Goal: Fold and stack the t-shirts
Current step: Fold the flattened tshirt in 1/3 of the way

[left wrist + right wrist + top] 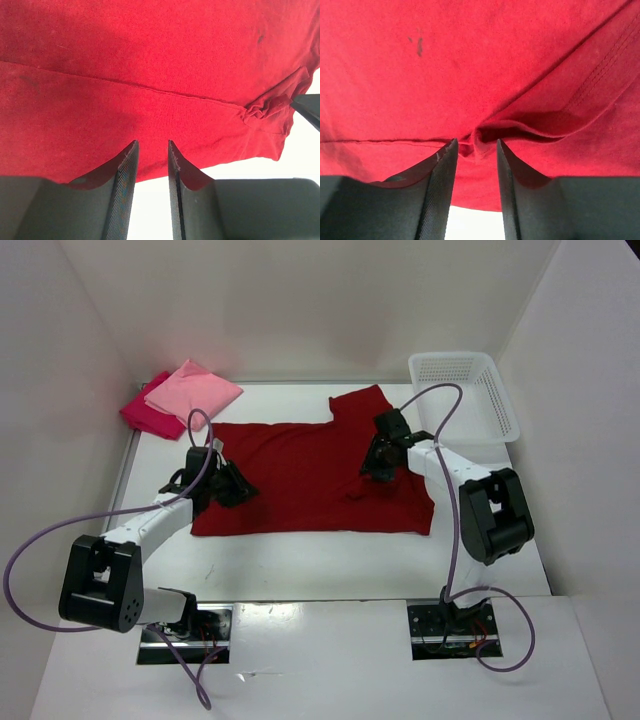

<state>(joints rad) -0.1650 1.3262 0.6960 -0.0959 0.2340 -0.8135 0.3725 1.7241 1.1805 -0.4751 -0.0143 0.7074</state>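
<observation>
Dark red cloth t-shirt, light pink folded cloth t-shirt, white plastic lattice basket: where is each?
Dark red cloth t-shirt [300, 475]: top external view, middle of its flat body.
Light pink folded cloth t-shirt [195, 392]: top external view, centre of top face.
White plastic lattice basket [497, 400]: top external view, right wall.

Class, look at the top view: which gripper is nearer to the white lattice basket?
Right. The right gripper is over the right part of the dark red shirt, just in front and to the left of the basket. The left gripper is at the shirt's left end, much farther away.
</observation>
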